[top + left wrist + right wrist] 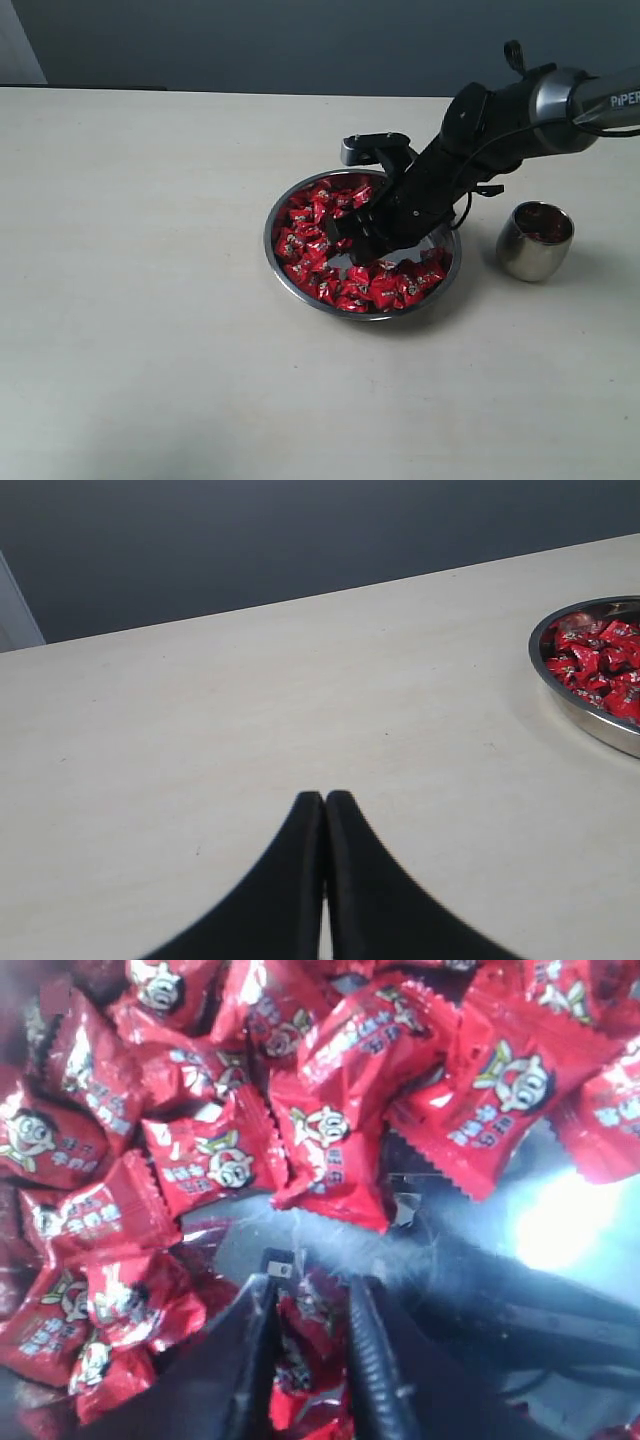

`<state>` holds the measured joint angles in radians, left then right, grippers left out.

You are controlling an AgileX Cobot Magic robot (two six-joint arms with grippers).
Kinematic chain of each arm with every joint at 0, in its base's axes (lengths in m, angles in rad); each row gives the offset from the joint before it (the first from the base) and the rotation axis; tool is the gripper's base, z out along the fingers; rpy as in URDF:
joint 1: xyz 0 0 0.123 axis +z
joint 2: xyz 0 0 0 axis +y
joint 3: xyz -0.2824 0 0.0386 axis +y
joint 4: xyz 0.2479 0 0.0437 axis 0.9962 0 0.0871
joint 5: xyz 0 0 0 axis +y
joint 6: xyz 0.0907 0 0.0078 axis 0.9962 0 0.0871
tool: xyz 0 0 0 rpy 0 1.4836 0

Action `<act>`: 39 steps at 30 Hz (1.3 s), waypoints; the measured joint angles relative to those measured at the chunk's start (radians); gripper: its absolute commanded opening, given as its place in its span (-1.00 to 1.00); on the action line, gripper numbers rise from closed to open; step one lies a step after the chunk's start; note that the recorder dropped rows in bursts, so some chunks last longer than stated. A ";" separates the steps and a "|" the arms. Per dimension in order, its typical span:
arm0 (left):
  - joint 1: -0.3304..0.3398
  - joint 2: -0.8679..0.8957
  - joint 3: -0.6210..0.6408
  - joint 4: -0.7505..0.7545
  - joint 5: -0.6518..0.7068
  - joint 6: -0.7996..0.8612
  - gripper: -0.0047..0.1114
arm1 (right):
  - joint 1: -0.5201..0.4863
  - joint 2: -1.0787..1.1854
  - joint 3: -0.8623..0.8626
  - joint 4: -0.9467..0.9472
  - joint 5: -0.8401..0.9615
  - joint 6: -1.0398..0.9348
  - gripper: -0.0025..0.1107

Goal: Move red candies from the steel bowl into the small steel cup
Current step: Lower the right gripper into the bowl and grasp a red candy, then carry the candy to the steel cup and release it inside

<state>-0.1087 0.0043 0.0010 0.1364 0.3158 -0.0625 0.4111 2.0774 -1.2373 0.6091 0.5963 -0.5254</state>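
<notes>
One red candy [300, 1345] is clamped in the right gripper [312, 1285] inside the steel bowl [268, 243], and its slick wrapper could slip free before reaching the small steel cup [535, 240].

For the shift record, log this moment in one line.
right pincer: closed on red candy in steel bowl | left pincer: shut over table

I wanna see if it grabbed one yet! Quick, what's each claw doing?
Left gripper: closed, holding nothing.
Right gripper: closed on one red candy, down in the steel bowl.
</notes>
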 measured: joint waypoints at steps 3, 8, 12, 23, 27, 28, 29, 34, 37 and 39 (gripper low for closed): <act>0.000 0.000 0.000 0.000 0.000 0.000 -0.91 | 0.000 0.000 0.000 0.002 0.002 0.000 -0.97; 0.000 0.000 0.000 0.000 0.000 0.000 -0.91 | 0.000 -0.021 0.000 -0.022 0.017 0.000 -0.97; 0.000 0.000 0.000 0.000 0.000 0.000 -0.91 | 0.000 -0.087 0.000 -0.073 0.025 0.000 -0.97; 0.000 0.000 0.000 0.000 0.000 0.000 -0.91 | -0.019 -0.351 0.000 -0.362 0.025 0.240 -0.97; 0.000 0.000 0.000 0.000 0.000 0.000 -0.91 | -0.110 -0.398 0.000 -0.542 0.066 0.429 -0.97; 0.000 0.000 0.000 0.000 0.000 0.000 -0.91 | -0.135 -0.400 0.000 -0.560 0.090 0.451 -0.97; 0.000 0.000 0.000 0.000 0.000 0.000 -0.91 | -0.171 -0.402 0.000 -0.579 0.117 0.466 -0.97; 0.000 0.000 0.000 0.000 0.000 0.000 -0.91 | -0.280 -0.402 0.000 -0.595 0.164 0.487 -0.97; 0.000 0.000 0.000 0.000 0.000 0.000 -0.91 | -0.304 -0.402 0.000 -0.595 0.185 0.491 -0.97; 0.000 0.000 0.000 0.000 0.000 0.000 -0.91 | -0.308 -0.400 0.000 -0.595 0.206 0.491 -0.97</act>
<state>-0.1087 0.0043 0.0010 0.1364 0.3158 -0.0625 0.1034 1.6774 -1.2373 0.0138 0.8020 -0.0341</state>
